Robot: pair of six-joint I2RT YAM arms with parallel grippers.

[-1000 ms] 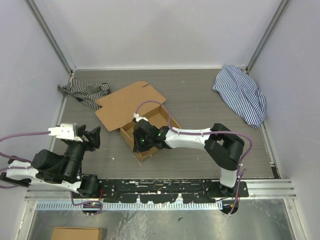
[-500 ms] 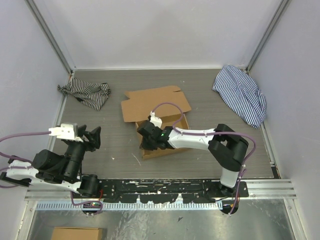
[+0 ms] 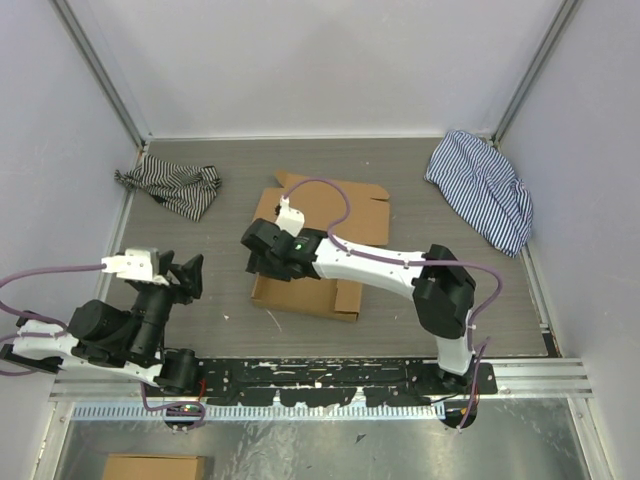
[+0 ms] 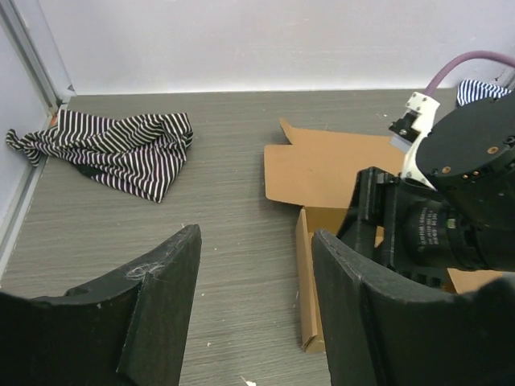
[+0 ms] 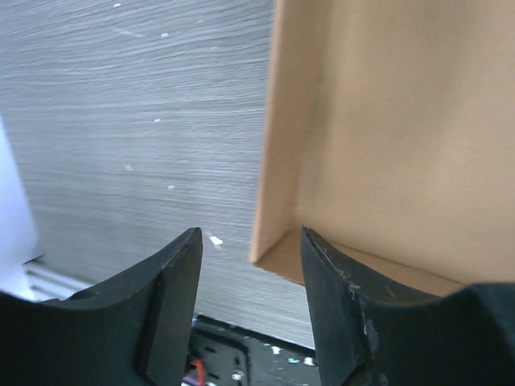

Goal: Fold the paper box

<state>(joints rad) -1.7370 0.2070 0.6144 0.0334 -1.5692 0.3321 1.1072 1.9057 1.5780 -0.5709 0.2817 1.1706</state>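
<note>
The paper box [image 3: 340,220] has swung clockwise since a second ago. It now lies mid-frame on the surface [image 3: 400,165], squarer to the edges, with its tray low and its open lid flap pointing to the top of the frame, so the long axis runs bottom to top. The right claw [image 3: 254,258] has shifted to the tray's left edge and parted. Its jaws stand wide on either side of a tray corner [image 5: 273,253], gripping nothing. At lower left, the left claw [image 4: 253,241] gapes empty.

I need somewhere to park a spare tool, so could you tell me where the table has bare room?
Bare table lies between the paper box and the blue striped cloth, and along the far wall behind the box. The near right corner, beside the right arm, is free too. It is crowded mid-table, where that arm reaches over the box.
</note>
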